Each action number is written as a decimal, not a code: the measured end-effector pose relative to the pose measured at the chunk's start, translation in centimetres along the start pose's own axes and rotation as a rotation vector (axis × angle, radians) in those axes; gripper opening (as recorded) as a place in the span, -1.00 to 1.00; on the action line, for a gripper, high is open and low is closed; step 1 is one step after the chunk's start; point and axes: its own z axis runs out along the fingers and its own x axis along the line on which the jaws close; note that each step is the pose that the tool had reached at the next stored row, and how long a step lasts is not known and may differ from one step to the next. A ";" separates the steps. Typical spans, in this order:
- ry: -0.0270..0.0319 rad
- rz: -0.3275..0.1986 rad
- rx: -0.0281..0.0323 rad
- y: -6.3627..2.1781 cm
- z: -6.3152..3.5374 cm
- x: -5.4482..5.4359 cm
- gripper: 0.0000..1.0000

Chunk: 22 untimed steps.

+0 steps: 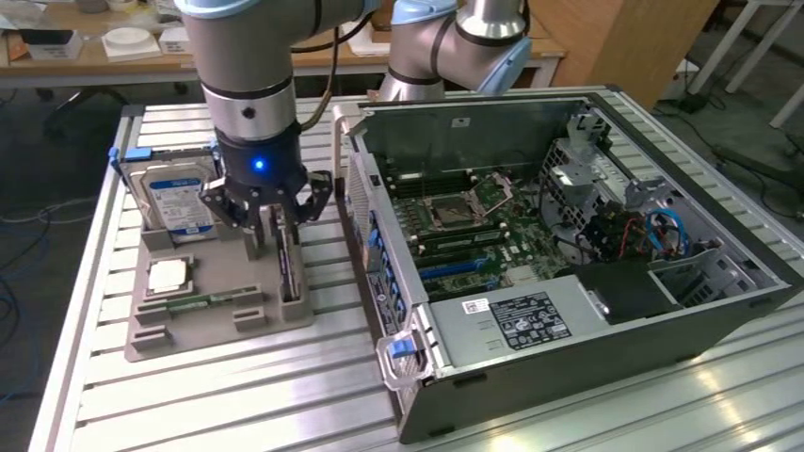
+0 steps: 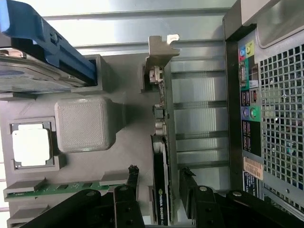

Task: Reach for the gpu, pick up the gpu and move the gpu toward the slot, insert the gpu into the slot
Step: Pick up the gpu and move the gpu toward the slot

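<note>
— The gripper [image 1: 274, 240] [image 2: 159, 170], where is it?

— Low over the grey tray [image 1: 214, 325] [image 2: 128, 137] on the bench [image 1: 251, 400] [image 2: 142, 28], pointing straight down with a blue light on its body.

— Pinching anything?

— No. In the wrist view its fingers [image 2: 132, 190] are spread, one on each side of the gpu [image 1: 289, 273] [image 2: 160, 142], with a narrow gap showing on both sides.

— And the gpu itself?

— Standing on its long edge in a groove of the tray, on the side nearest the computer case [image 1: 377, 226] [image 2: 275, 118]. Its metal bracket [image 2: 159, 52] is at the end away from the gripper's fingers.

— What else sits in the tray?

— A hard drive [image 1: 176, 198] [image 2: 28, 78] stands upright at the far end, a square processor chip [image 1: 168, 275] [image 2: 31, 146] lies flat in its recess, and a green memory strip [image 1: 201, 303] [image 2: 52, 189] lies just beside it.

— The case?

— Just beside the tray, on the exterior view's right, lying on its side with the panel off and the board exposed. The gpu is outside it.
</note>
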 end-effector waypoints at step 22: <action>0.0024 -0.063 -0.0006 -0.01 2.07 -0.5 -0.06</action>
